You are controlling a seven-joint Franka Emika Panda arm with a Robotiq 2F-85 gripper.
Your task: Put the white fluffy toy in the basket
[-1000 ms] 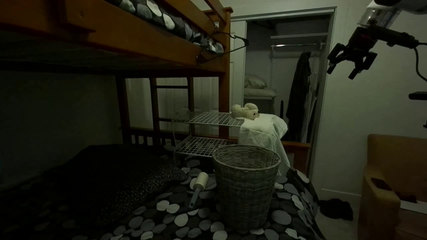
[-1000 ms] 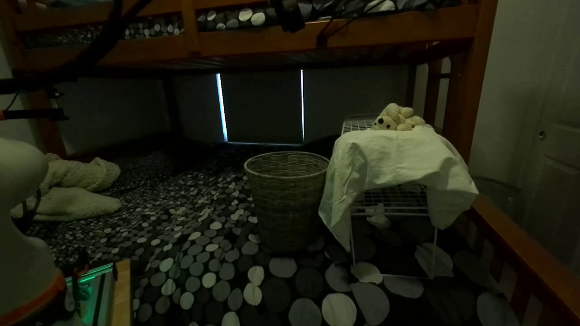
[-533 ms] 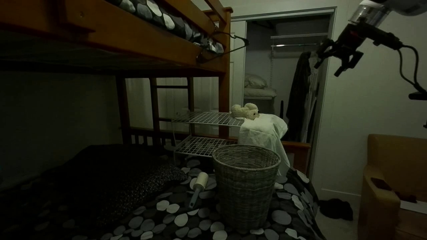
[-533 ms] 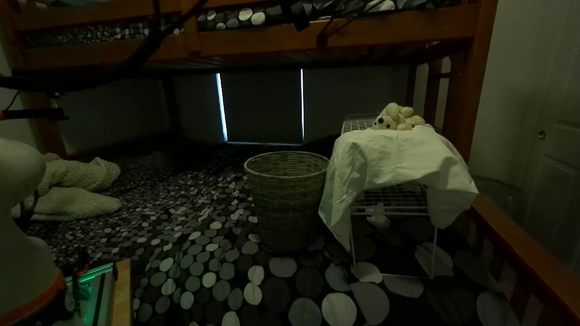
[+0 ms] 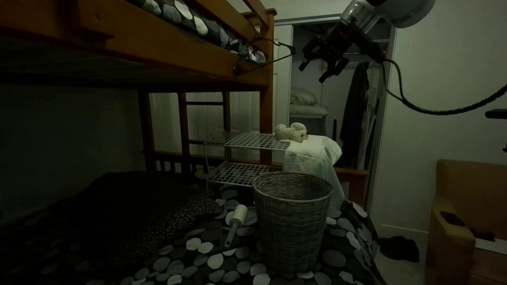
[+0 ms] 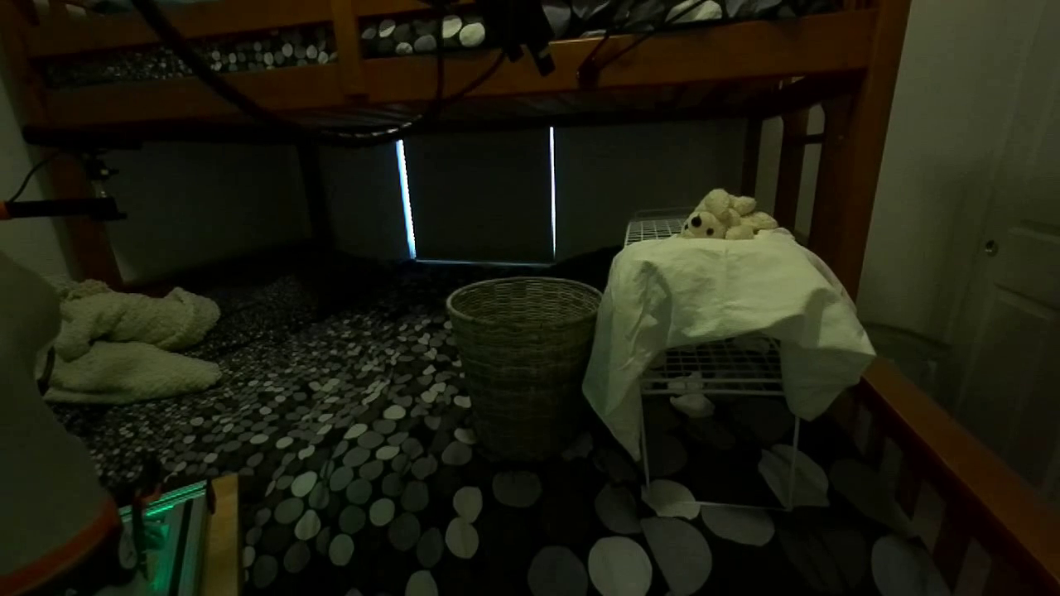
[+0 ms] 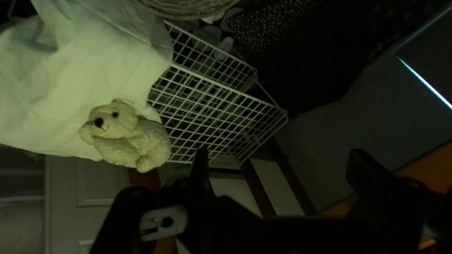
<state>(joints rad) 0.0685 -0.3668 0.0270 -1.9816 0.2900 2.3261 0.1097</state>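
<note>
The white fluffy toy, a small cream plush bear with dark eyes and nose, lies on a white-cloth-covered wire rack. It shows in both exterior views (image 5: pixel 291 133) (image 6: pixel 725 217) and in the wrist view (image 7: pixel 131 139), left of the fingers. The basket, a round grey woven tub, stands upright on the bed beside the rack, in both exterior views (image 5: pixel 292 233) (image 6: pixel 526 377); its edge shows at the top of the wrist view (image 7: pixel 197 12). My gripper (image 5: pixel 313 72) is open and empty, well above the toy. Its fingers (image 7: pixel 279 153) are wide apart. It is partly cut off at the top in an exterior view (image 6: pixel 530 58).
The wire rack (image 5: pixel 247 140) carries the white cloth (image 6: pixel 720 285). The upper bunk's wooden rail (image 5: pixel 186 51) holds a black hanger (image 5: pixel 291 49). A lint roller (image 5: pixel 237 217) lies on the dotted bedding. A cream blanket (image 6: pixel 132 372) and an armchair (image 5: pixel 451 229) stand farther off.
My gripper has swung left in an exterior view, from over the wall to in front of the closet, and tilted somewhat. Its cable moved along. The toy and basket have not moved.
</note>
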